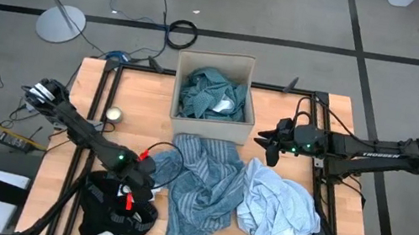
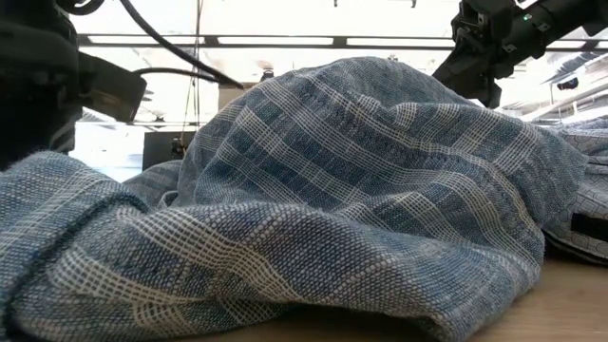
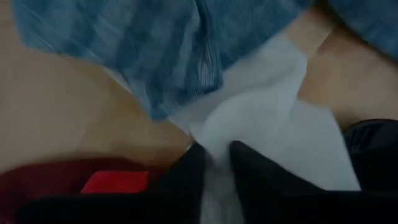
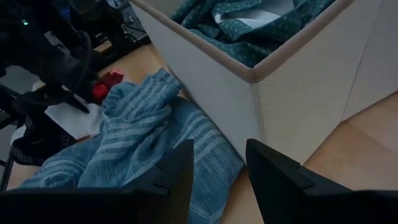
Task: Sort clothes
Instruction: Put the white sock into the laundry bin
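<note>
While the left gripper sits low over the table and the right one higher, status as follows:
left gripper (image 3: 214, 163): at the table's front left, down over a white sock (image 3: 267, 124); fingers a narrow gap apart with the white cloth running between them; cannot tell if they pinch it
right gripper (image 4: 217, 163): just right of the box's front corner, above the table; fingers apart, nothing between them
right arm (image 1: 374, 152): white lettering on the link reads "TROSSEN"; no other readable text anywhere
box (image 1: 207, 121): tan cardboard, back centre of the table; teal top (image 1: 209, 92) inside, dotted pattern, with a pale patterned scrap on it
blue striped shirt (image 1: 200, 184): heaped at centre, its top edge touching the box front; fills most of the low view
pale blue shirt (image 1: 278, 214): crumpled just right of the striped one, touching it
black piece (image 1: 111, 204): front left corner, under the left gripper; something small and red shows by it
small round tin (image 1: 113, 115): left of the box, apart from the clothes
</note>
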Controlling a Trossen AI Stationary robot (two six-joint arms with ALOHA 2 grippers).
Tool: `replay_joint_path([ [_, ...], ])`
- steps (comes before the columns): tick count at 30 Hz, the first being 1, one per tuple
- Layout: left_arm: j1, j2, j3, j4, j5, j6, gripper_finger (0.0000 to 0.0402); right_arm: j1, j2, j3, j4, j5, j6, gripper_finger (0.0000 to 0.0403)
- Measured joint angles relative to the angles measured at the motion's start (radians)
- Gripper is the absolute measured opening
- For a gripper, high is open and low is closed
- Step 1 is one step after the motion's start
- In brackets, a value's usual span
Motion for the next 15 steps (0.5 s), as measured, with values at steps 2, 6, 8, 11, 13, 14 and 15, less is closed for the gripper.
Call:
replay_joint_path([
  [2, 0.000, -0.001, 0.000, 0.000, 0.007, 0.001, 0.0024, 0.000, 0.000, 0.000, 0.000, 0.000, 0.000, 0.0148],
  [6, 0.000, -0.002, 0.028, -0.044, 0.012, 0.020, 0.0006, 0.000, 0.000, 0.000, 0.000, 0.000, 0.000, 0.0148],
  [8, 0.000, -0.002, 0.062, -0.105, 0.013, 0.046, 0.0004, 0.000, 0.000, 0.000, 0.000, 0.000, 0.000, 0.0148],
  [11, 0.006, -0.002, 0.128, -0.229, 0.001, 0.080, 0.0003, 0.000, 0.000, 0.000, -0.001, 0.000, 0.000, 0.0148],
  [13, 0.010, -0.002, 0.186, -0.324, -0.013, 0.108, 0.0002, 0.000, 0.000, 0.000, -0.002, 0.000, 0.000, 0.0148],
  [14, 0.013, -0.002, 0.218, -0.376, -0.029, 0.127, 0.0002, 0.000, 0.000, 0.000, -0.004, 0.000, -0.001, 0.0148],
  [15, 0.015, -0.002, 0.249, -0.423, -0.045, 0.141, 0.0002, 0.000, 0.000, 0.000, -0.006, 0.000, -0.002, 0.0148],
])
